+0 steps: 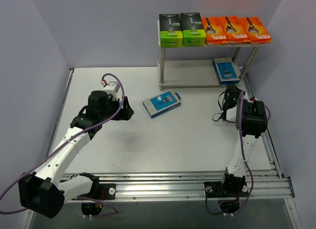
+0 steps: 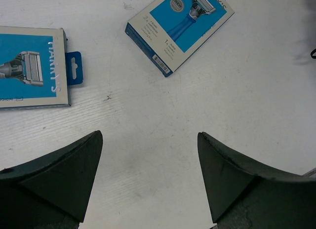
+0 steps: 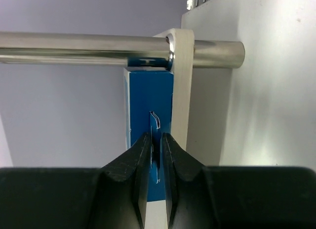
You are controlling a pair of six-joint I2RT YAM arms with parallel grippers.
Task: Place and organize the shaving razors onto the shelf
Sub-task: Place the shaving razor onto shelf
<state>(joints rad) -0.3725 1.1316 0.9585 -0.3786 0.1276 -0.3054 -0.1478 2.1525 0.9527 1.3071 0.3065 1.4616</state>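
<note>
blue pack (image 1: 225, 71) on shelf (image 1: 190, 75) lower board, tab between right gripper (image 3: 155, 140) fingers, grip unclear; left gripper (image 2: 149, 135) open.

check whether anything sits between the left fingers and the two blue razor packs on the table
Nothing visible does. The open left fingers face bare table. One blue pack lies ahead toward the picture's left edge, the other blue pack farther ahead, and neither is blocked.
</note>
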